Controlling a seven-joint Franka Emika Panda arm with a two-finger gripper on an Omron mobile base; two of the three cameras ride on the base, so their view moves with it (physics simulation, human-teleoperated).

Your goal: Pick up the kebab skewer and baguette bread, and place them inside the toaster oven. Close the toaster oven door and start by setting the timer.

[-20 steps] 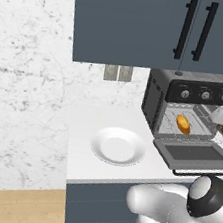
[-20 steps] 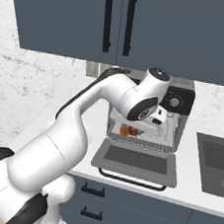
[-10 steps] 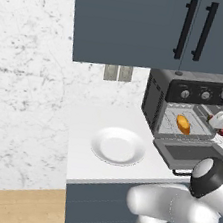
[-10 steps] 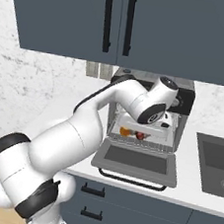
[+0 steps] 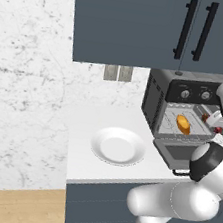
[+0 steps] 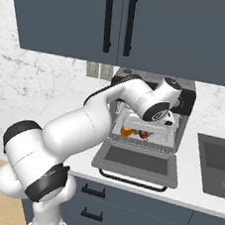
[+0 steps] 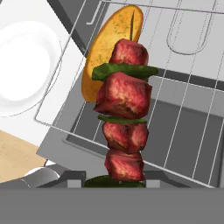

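Observation:
My gripper [image 7: 116, 180] is shut on the lower end of the kebab skewer [image 7: 124, 109], with its red meat chunks and green pieces. The skewer hangs over the wire rack [image 7: 188, 87] at the mouth of the toaster oven [image 5: 159, 95]. The baguette bread [image 7: 103, 52] lies on that rack just behind the skewer. From the right base view the skewer [image 6: 143, 134] is beside the baguette bread [image 6: 126, 131] inside the oven [image 6: 186, 101]. The toaster oven door [image 6: 138, 160] is dropped open and flat, and it also appears in the left base view [image 5: 178, 153]. The baguette [image 5: 183, 124] rests at the left side of the rack.
A white plate [image 5: 118, 146] sits on the counter left of the oven. A sink [image 6: 218, 162] lies to the oven's right. Dark cabinets [image 5: 147, 23] hang above. Three silver knobs [image 5: 186, 94] line the oven's black panel.
The hand has shifted slightly to the right at the oven mouth, still holding the skewer, and the arm's elbow has swung round. The baguette and door have not moved.

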